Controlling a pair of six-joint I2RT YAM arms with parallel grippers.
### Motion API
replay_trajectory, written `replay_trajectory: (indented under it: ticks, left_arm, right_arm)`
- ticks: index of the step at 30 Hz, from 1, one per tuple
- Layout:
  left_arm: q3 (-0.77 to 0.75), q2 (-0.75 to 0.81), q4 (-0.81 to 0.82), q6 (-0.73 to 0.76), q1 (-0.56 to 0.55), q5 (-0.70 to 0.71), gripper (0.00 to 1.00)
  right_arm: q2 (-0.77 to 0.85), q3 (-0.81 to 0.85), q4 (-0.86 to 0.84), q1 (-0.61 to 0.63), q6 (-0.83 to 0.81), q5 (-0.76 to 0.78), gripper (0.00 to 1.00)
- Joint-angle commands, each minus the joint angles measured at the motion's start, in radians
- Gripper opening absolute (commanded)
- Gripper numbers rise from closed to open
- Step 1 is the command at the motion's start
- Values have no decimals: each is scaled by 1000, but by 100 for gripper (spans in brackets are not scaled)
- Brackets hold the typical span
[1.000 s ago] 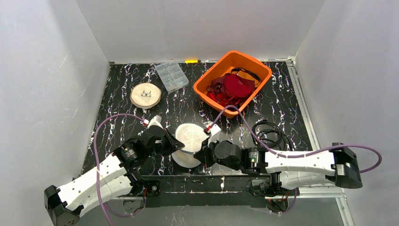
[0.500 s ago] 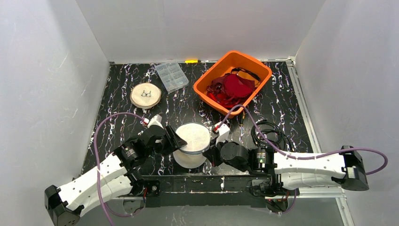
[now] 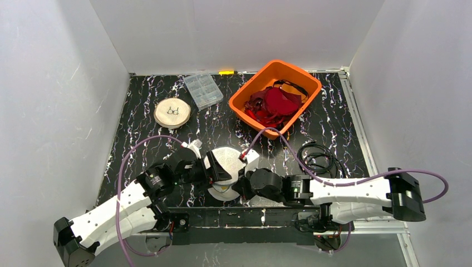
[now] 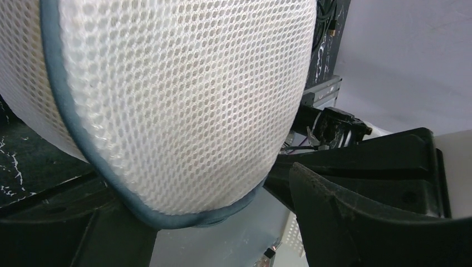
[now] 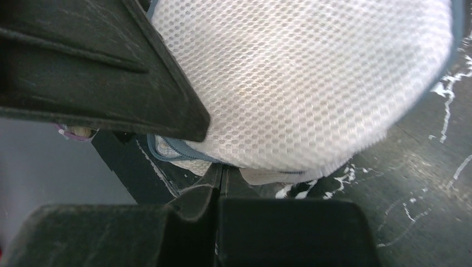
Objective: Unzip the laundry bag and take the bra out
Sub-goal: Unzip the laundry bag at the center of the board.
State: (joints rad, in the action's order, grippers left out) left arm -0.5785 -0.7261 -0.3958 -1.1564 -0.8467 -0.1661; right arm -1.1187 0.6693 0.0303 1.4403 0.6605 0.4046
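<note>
The round white mesh laundry bag (image 3: 227, 161) with blue zip trim stands tilted on edge near the table's front. My left gripper (image 3: 217, 169) is open and straddles its left side. In the left wrist view the bag (image 4: 178, 94) bulges between the spread fingers (image 4: 362, 217) of that gripper (image 4: 203, 192). My right gripper (image 3: 240, 179) is shut on the bag's lower edge. In the right wrist view its closed tips (image 5: 221, 175) pinch the bag (image 5: 311, 83) just beside the blue zip. The bra is hidden.
An orange bin (image 3: 311, 83) holding red garments (image 3: 275, 103) sits at the back right. A clear compartment box (image 3: 203, 90) and a round tan disc (image 3: 172, 113) lie at the back left. A black cable coil (image 3: 317, 156) lies right of the bag.
My left gripper has opened, let go of the bag's edge and slid right around the bag. The right gripper stayed shut and swung back left; the bag now stands steeper.
</note>
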Motion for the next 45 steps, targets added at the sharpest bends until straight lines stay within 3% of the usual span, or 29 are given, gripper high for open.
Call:
replay_trajectory:
  ticks: [1, 12, 18, 23, 29, 36, 45]
  left_arm:
    - [2, 18, 1, -3, -5, -40, 77]
    - [-101, 126, -270, 19, -5, 145, 80]
    - [-63, 140, -257, -17, -6, 195, 77]
    - [-60, 91, -247, -17, -6, 274, 62]
    - [-79, 45, -249, -5, -5, 323, 29]
    - [-57, 42, -227, -32, -6, 338, 3]
    - [-36, 36, -197, -59, -6, 338, 0]
  right_arm:
    - [-52, 87, -107, 4, -23, -55, 1]
    - [-78, 131, -212, 3, -41, -43, 1]
    - [-113, 129, -240, 4, -36, -67, 1]
    - [-79, 107, -213, 4, -27, -71, 1]
    - [7, 78, -129, 5, -26, -33, 1]
    - [100, 16, -36, 3, -6, 40, 1]
    - [162, -29, 47, 4, 36, 107, 1]
